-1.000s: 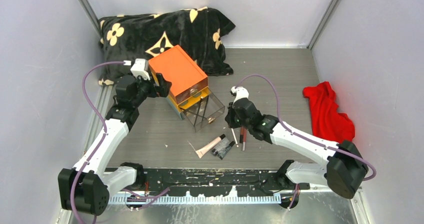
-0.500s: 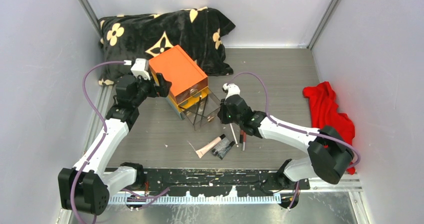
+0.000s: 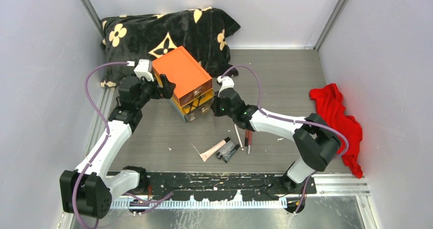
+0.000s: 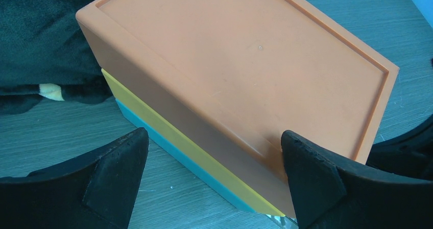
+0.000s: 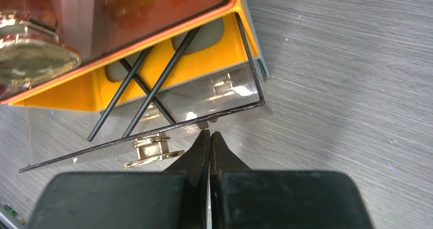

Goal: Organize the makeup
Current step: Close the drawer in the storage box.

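The orange box [image 3: 181, 73] with clear drawers stands at the middle left. My right gripper [image 3: 217, 108] is shut and empty, its tips [image 5: 210, 133] touching the front of the clear lower drawer [image 5: 204, 93], which holds thin dark pencils [image 5: 148, 93]. A round shiny knob is on the front of the upper drawer. My left gripper [image 3: 164, 87] is open and straddles the box's left side edge. On the table lie a pinkish tube [image 3: 214, 149], a black tube [image 3: 228, 151] and three thin pencils [image 3: 238, 136].
A black blanket with cream flowers [image 3: 163, 29] lies behind the box at the back wall. A red cloth [image 3: 334, 114] lies at the right. Grey walls close in on three sides.
My right gripper has moved left and back, pushing the clear lower drawer most of the way into the orange box. The left arm has not moved.
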Robot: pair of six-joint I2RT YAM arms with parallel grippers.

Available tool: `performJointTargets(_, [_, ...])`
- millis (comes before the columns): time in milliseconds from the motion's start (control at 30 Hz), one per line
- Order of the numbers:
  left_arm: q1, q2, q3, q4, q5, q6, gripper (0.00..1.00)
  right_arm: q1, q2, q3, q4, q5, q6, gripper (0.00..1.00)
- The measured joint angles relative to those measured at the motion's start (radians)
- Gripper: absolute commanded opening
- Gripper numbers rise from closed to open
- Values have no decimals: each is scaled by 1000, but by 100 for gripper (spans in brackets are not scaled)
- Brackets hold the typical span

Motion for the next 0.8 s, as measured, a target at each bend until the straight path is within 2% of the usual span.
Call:
performJointTargets(400, [0,1,0,1,4,0,100,0,184,146,79,-1,-10,1])
performJointTargets(567, [0,5,2,2,7,-1,100,3,226,180,58,-1,-30,1])
performJointTargets(633, [0,9,2,5,9,-2,100,6,231,180,58,2,-34,7])
performJointTargets(800, [0,13,5,6,12,-2,100,6,221,163,67,39,-47,36])
